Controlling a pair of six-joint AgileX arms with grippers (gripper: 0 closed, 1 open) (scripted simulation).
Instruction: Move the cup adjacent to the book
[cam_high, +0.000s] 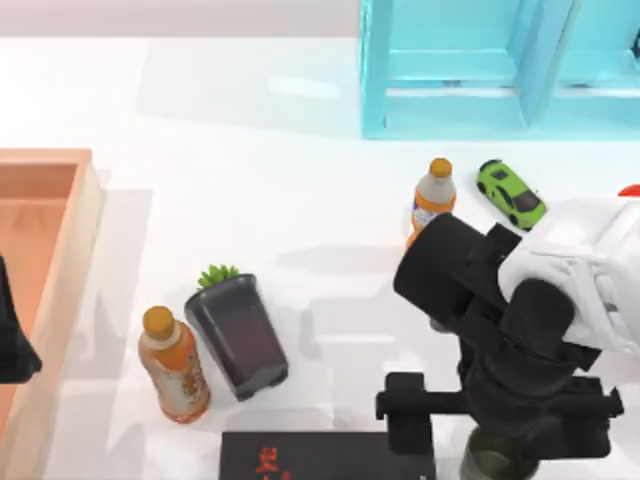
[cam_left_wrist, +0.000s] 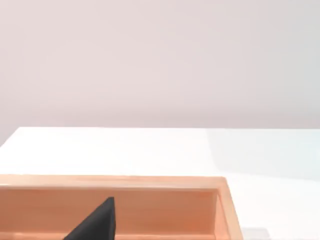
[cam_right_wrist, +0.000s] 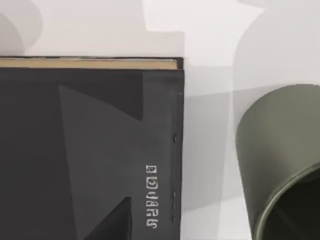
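Your right arm reached in from the right side of the top view, its dark wrist and end effector (cam_high: 500, 440) low over the near edge of the white counter (cam_high: 300, 200). The cup (cam_high: 497, 458), dark olive green, stood on the counter beneath that end effector, mostly hidden by it from above. You could not tell from these views how far the right fingers were spread or whether they touched the cup.

In the right wrist view the cup (cam_right_wrist: 280, 170) stood upright just beside the book (cam_right_wrist: 90, 150), with a narrow strip of bare counter between them, so the two were close but apart. The book (cam_high: 325, 456) lay flat at the near edge, black, with red characters on its cover, to the left of the cup in the top view.

Left of the book stood an orange-capped drink bottle (cam_high: 173, 365) and a black pot with a green plant (cam_high: 236, 330), the pot tipped over. Farther back stood a second orange-capped bottle (cam_high: 433, 200), a green toy car (cam_high: 510, 193) beside it, and a light blue shelf (cam_high: 450, 70) behind.

Your left arm was parked at the far left, its end effector (cam_high: 12, 345) over the wooden tray (cam_high: 70, 260); its fingers' spread could not be told. The left wrist view showed the tray's wall (cam_left_wrist: 125, 182).
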